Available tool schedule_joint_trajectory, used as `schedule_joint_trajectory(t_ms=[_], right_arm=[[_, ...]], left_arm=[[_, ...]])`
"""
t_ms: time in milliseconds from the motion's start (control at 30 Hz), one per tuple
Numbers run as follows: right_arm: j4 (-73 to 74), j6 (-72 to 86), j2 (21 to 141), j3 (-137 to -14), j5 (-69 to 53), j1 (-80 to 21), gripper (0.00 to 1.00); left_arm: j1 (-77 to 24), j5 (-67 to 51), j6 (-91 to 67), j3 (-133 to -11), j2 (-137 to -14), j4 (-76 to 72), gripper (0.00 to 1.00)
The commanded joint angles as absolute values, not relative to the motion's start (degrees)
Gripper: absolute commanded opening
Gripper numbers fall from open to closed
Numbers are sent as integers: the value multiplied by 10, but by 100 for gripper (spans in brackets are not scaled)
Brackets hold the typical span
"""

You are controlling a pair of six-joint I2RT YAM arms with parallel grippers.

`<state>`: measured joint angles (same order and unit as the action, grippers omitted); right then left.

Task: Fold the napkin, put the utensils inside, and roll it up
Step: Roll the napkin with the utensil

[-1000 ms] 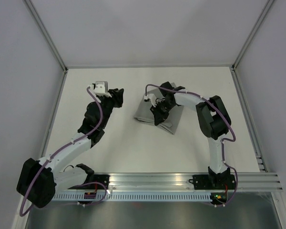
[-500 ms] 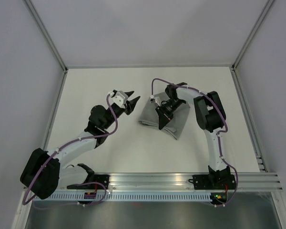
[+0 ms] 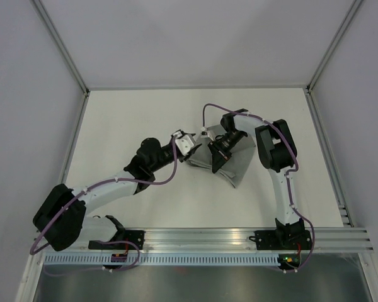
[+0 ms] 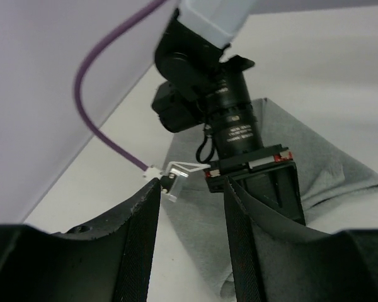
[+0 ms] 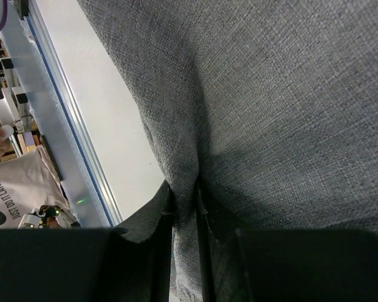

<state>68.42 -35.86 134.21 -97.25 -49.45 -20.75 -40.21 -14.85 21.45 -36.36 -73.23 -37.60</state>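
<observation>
The grey napkin (image 3: pixel 234 165) lies folded and bunched on the table right of centre. It also shows in the left wrist view (image 4: pixel 327 170) and fills the right wrist view (image 5: pixel 277 94). My right gripper (image 3: pixel 216 158) is shut on a fold of the napkin (image 5: pixel 184 189). My left gripper (image 3: pixel 190 151) is open well above the napkin's left edge, close to the right gripper (image 4: pixel 255 182). The utensils are not in view.
White table (image 3: pixel 145 119) with grey walls behind and at the sides. An aluminium rail (image 3: pixel 201 239) runs along the near edge. The right arm's purple cable (image 4: pixel 107 94) hangs close to the left gripper.
My left arm has swung right from the table's left part to the napkin's left edge. My right gripper has shifted slightly right, drawing the napkin with it.
</observation>
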Motion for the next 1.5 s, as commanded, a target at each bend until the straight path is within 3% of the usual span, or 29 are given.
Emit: schedule_joint_trajectory(t_ms=[0,467,900,1467], right_arm=[[666,-403,1385,-972,-413,-204,11],[676,-405,1403,-988,-419,-198,11],[688,-416,1416,-996,-417,-190,11],[702,-422,1432,-1011,-423,-189,11]], left_arm=[[-443,-131,320,-397,-779,-303,50],[-535,-120,433,-465,-906,-137,50],[-542,-68,519,-442,-991,-248,51],[-543,-50,578,-481,-1052,-245,54]])
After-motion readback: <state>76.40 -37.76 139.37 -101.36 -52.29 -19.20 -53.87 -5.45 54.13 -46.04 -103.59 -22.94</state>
